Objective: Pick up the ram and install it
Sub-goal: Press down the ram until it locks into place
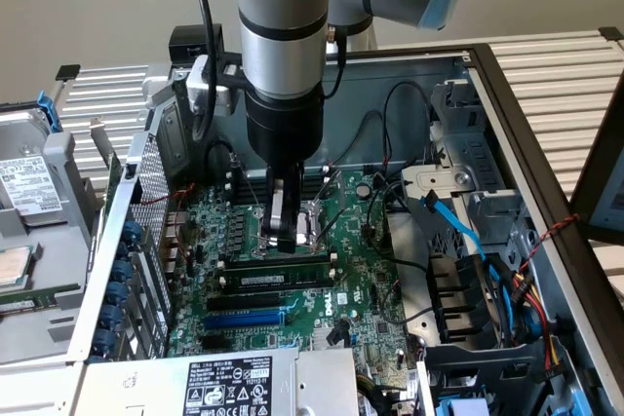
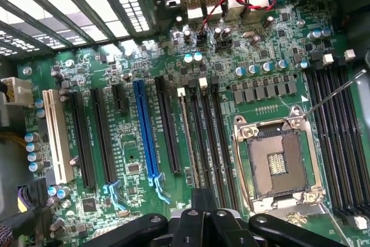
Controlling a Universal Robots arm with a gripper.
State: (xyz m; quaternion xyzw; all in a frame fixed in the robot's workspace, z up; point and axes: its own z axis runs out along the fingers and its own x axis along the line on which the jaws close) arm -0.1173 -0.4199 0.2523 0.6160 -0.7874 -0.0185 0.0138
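Tool (image 1: 283,233) closed, fingers together, poised over the flat green motherboard (image 1: 375,284) beside the square metal processor socket (image 2: 278,163). Ram (image 1: 283,281), thin green stick with white label, seated in a long black slot.

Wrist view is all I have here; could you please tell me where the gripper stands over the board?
Observer: The gripper points straight down from an upright arm, its shut tips low beside the processor socket.
Operator: Thank you. Where is the ram from there?
Observer: The ram lies along a black slot just on the near side of the tips in the exterior view, with its white label facing that camera.
Operator: Is anything loose near the arm?
Observer: A blue cable hangs in the drive bay on the exterior view's right, well apart from the arm.
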